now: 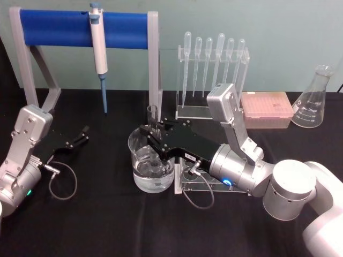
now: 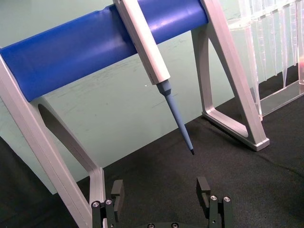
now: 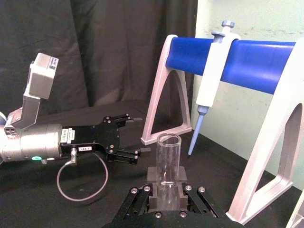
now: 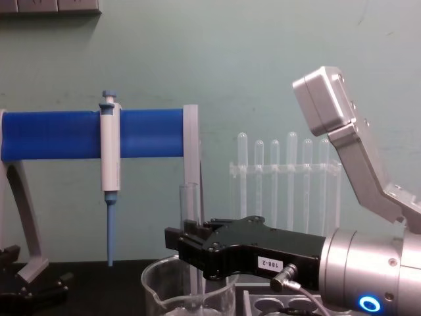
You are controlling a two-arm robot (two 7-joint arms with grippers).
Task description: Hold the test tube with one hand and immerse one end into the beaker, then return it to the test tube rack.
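The right gripper (image 1: 156, 143) reaches over the beaker (image 1: 134, 160) from the beaker's right, its 2 fingers pinching the tube (image 1: 153, 119) near mid-length. The tube stands upright, with its open rim above the beaker and its lower end down inside it. The beaker holds clear liquid in its lower part, but whether the tube's round bottom touches the liquid cannot be told. In the right wrist view the tube (image 3: 168, 156) sits clamped between the black pads. The clear rack (image 4: 263, 304) with round holes lies just right of the beaker, under the right wrist. The left gripper (image 1: 81, 135) hangs well left of the beaker, low over the black table (image 1: 107, 230), its jaws spread with nothing between them. Behind the beaker and to its left, a micropipette (image 1: 98, 48) hangs on a blue bar (image 1: 59, 29).
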